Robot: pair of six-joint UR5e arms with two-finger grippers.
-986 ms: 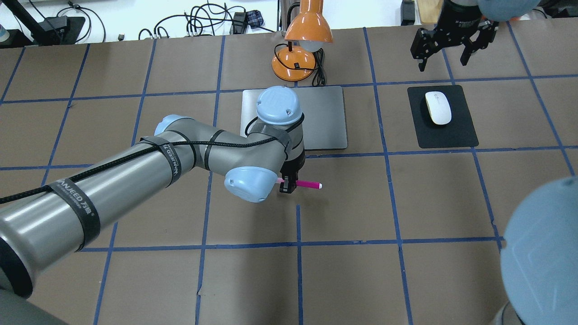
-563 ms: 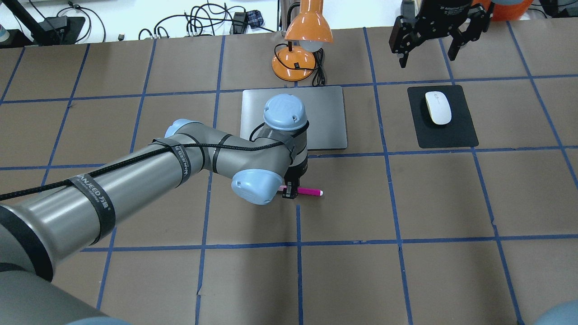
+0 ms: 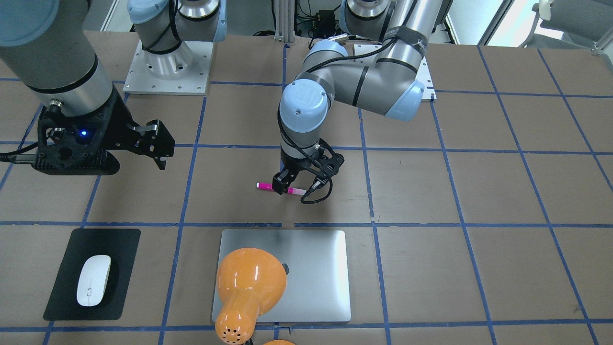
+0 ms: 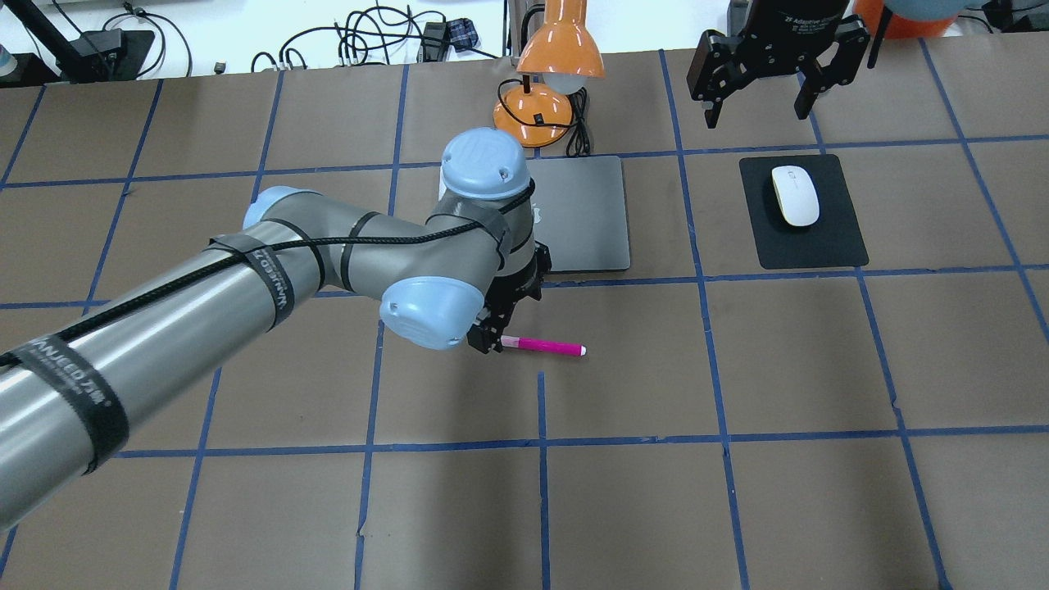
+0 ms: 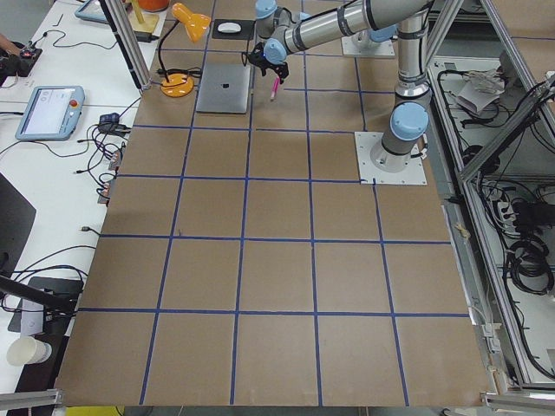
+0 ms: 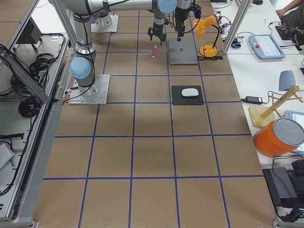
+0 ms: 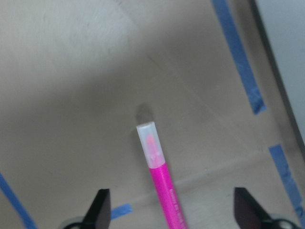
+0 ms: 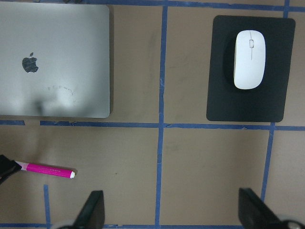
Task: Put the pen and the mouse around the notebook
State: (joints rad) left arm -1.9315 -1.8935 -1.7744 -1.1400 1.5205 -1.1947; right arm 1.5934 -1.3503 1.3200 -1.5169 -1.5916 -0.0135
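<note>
Overhead, the left arm (image 4: 205, 303) covers half of the notebook (image 4: 586, 215).

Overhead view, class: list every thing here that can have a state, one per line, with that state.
pen: lying on the table, ungripped.
left gripper: open, fingers raised above the pen.
right gripper: open, empty, raised above the table.
mouse: resting on the black mat, untouched.
notebook: lid shut, flat on the table.
lamp: standing, appears unlit.
</note>
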